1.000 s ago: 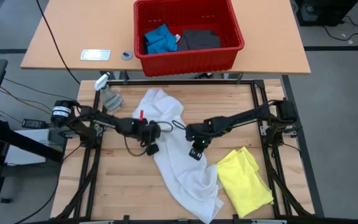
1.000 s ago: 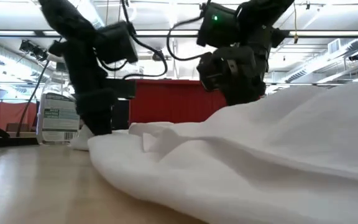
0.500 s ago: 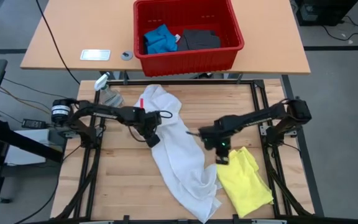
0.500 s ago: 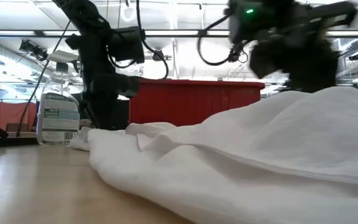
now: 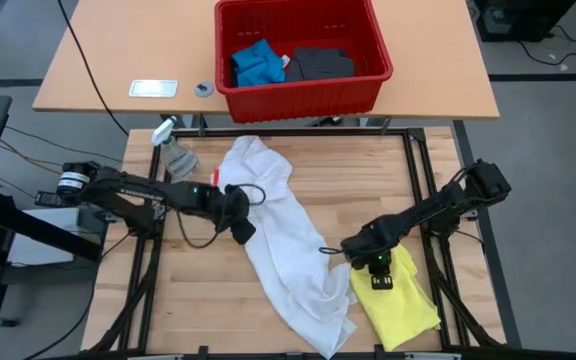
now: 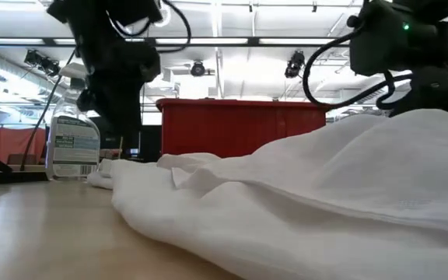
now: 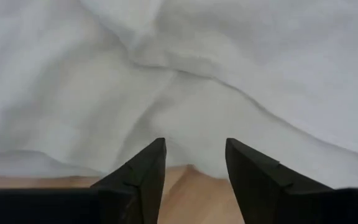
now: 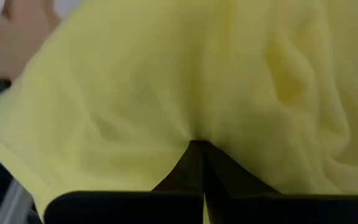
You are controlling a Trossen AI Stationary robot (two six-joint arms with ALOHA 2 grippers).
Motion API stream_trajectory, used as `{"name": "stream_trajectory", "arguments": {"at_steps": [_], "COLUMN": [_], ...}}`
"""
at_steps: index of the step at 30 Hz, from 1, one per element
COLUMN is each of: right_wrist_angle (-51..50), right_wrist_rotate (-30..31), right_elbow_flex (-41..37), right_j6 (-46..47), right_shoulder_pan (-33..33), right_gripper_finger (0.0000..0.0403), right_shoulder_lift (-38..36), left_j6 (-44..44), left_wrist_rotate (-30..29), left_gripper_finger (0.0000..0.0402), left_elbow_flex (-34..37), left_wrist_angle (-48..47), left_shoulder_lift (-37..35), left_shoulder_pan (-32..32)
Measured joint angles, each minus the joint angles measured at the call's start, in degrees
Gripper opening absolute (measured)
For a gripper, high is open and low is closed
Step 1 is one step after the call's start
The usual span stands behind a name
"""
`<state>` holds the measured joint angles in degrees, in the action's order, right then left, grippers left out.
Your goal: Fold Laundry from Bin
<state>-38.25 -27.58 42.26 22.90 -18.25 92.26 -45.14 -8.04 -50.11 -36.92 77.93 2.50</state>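
- Left gripper (image 5: 240, 226) sits at the white shirt's (image 5: 286, 238) left edge; its fingers (image 7: 143, 174) are parted with nothing between them, bare wood just beneath and open tabletop (image 5: 198, 300) to its left.
- Right gripper (image 5: 376, 268) is low on the yellow T-shirt's (image 5: 398, 295) upper edge, fingers together; whether they pinch any cloth, I cannot tell.
- The white shirt's right hem lies just beside that gripper.
- The red bin (image 5: 304, 90) stands well beyond both grippers, holding a blue piece (image 5: 256, 62) and a dark grey piece (image 5: 320, 63).

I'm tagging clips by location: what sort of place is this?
Probably a robotics lab or workshop, not a home: two robot arms are mounted on a framed wooden table, the low view shows an open ceiling with strip lights, and cables trail around.
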Motion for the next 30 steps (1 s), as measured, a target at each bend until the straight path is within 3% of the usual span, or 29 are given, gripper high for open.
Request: {"name": "stream_trajectory", "arguments": {"at_steps": [5,16,21,26,30], "right_wrist_angle": [3.39,-1.01,-12.28,-15.67,-15.94], "right_wrist_rotate": [0.96,14.69,13.32,13.42,7.76], "right_elbow_flex": [-2.51,-1.4,-1.6,-4.48,-5.99], "right_j6": [5.26,8.75,8.99,9.57,11.05], "right_shoulder_pan": [3.5,16.07,19.4,18.84,15.01], "right_gripper_finger": [0.0003,0.0003,0.0003,0.0003,0.0003], "right_shoulder_lift": [-0.48,-6.19,-8.23,-8.3,-8.52], "left_j6": [-8.05,-25.78,-31.29,-35.98,-38.11], "left_wrist_rotate": [-5.67,-11.12,-11.29,-10.61,-10.0], "left_gripper_finger": [0.0173,0.0173,0.0173,0.0173,0.0173], "left_elbow_flex": [-0.02,-0.02,1.14,8.09,11.45], "left_wrist_angle": [2.51,-3.13,-4.37,7.39,15.56], "left_shoulder_lift": [-0.04,1.86,3.82,3.8,3.8], "left_shoulder_pan": [6.91,16.87,19.37,21.0,22.83]}}
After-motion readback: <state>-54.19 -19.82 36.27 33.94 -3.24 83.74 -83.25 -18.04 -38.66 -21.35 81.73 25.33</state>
